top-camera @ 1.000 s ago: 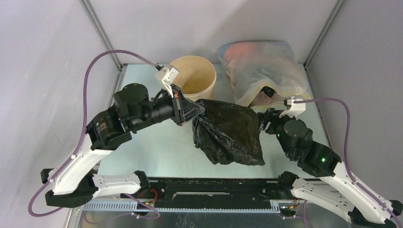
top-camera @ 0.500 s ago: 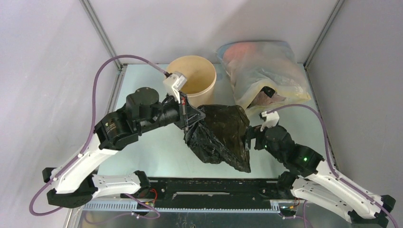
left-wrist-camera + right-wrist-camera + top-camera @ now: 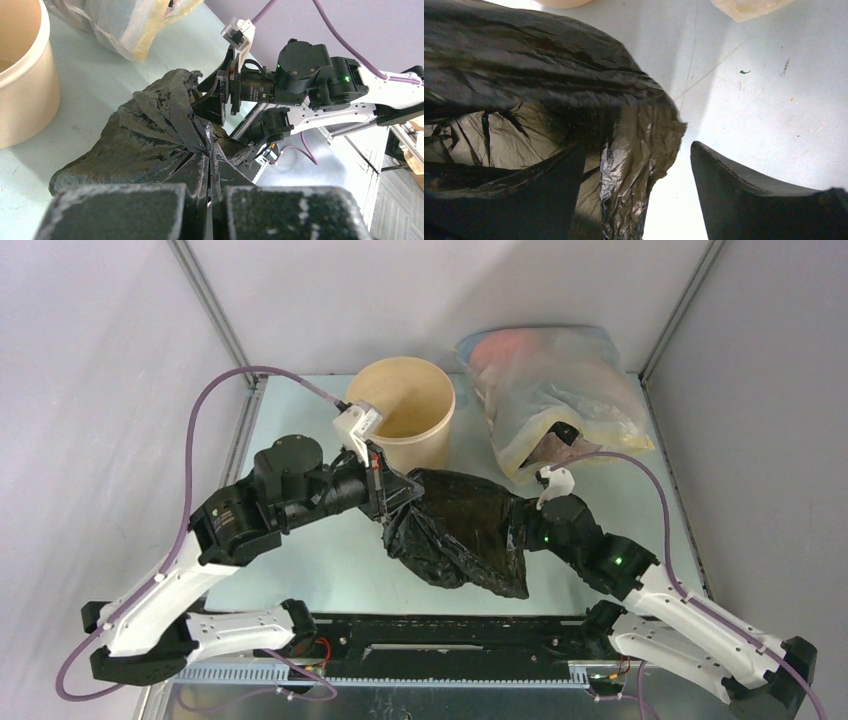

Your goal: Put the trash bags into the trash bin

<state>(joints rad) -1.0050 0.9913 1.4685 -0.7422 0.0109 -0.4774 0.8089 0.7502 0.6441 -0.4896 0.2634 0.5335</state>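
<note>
Gripping a pinch of film, left gripper (image 3: 398, 500) is clamped tight on the black trash bag (image 3: 465, 530). Left wrist view confirms it: fingers (image 3: 125, 210) pressed together, a crumpled fold of the bag (image 3: 150, 135) caught in the seam between them (image 3: 210, 172).

Bag position: mid-table, on the pale table (image 3: 320, 550). It spreads from the left gripper rightward and toward the near edge. Its left end is bunched up at the grip; whether the rest lies on the surface or is partly lifted, cannot tell. Glossy, heavily crinkled.

Right gripper (image 3: 515, 530) is at the bag's right end, pointing left into it. Right wrist view: jaws stand well apart (image 3: 636, 160). The ragged bag edge (image 3: 524, 75) hangs between them. One finger (image 3: 549, 190) lies against the film, the other finger (image 3: 744, 195) is clear of it, with bare table (image 3: 749, 90) showing in the gap. No grip on that side. In the left wrist view this gripper (image 3: 215, 97) noses against the far fold.

Trash bin (image 3: 420, 448): upright at the far side of the table, just beyond the left gripper. Bag is outside it, near its wall (image 3: 25, 100).

Translucent bag (image 3: 550, 390) with pinkish contents sits far right, beside the bin, apart from the black one (image 3: 120, 25).
</note>
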